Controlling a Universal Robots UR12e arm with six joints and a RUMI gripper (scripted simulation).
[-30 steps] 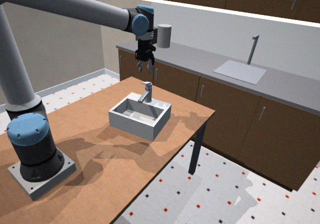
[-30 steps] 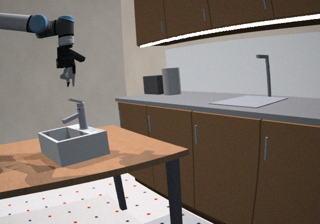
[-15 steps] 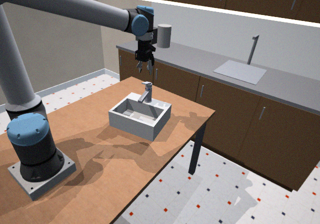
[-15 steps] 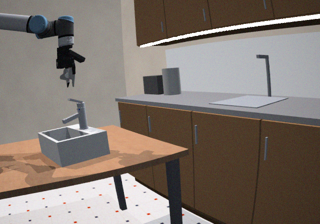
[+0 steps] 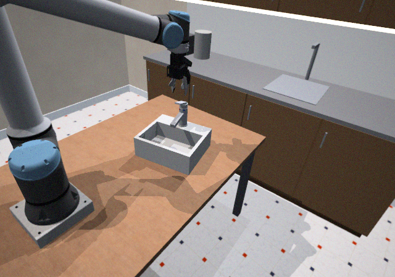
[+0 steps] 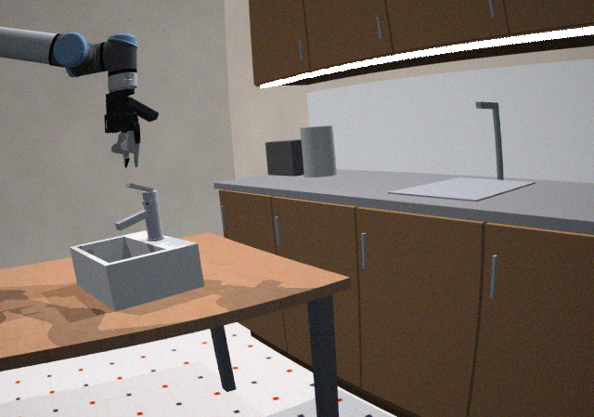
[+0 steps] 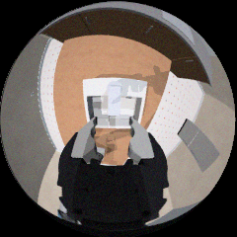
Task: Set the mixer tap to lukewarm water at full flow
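Observation:
The mixer tap (image 5: pixel 182 118) (image 6: pixel 153 221) stands upright at the back of the small white basin (image 5: pixel 162 155) (image 6: pixel 158 276) (image 7: pixel 89 88). Its lever (image 5: pixel 180 102) (image 6: pixel 138 187) (image 7: pixel 115 99) points out over the spout (image 5: pixel 176 121) (image 6: pixel 130 220) and tilts upward; in the wrist view it lines up with the spout. The exact lift is hard to tell. A blue dot (image 6: pixel 147 203) shows on the tap body below the lever. My gripper (image 5: pixel 179 92) (image 6: pixel 131 165) (image 7: pixel 113 117) is partly open and empty, pointing down above the lever without touching it.
The basin sits on the wooden table (image 5: pixel 108 134) (image 6: pixel 268 264), near its far end. Beyond the table stands a counter (image 5: pixel 242 73) (image 6: pixel 364 182) with a grey cylinder (image 5: pixel 202 44) (image 6: pixel 317 150), a dark box (image 6: pixel 283 157) and a larger faucet (image 5: pixel 311 62) (image 6: pixel 497 141).

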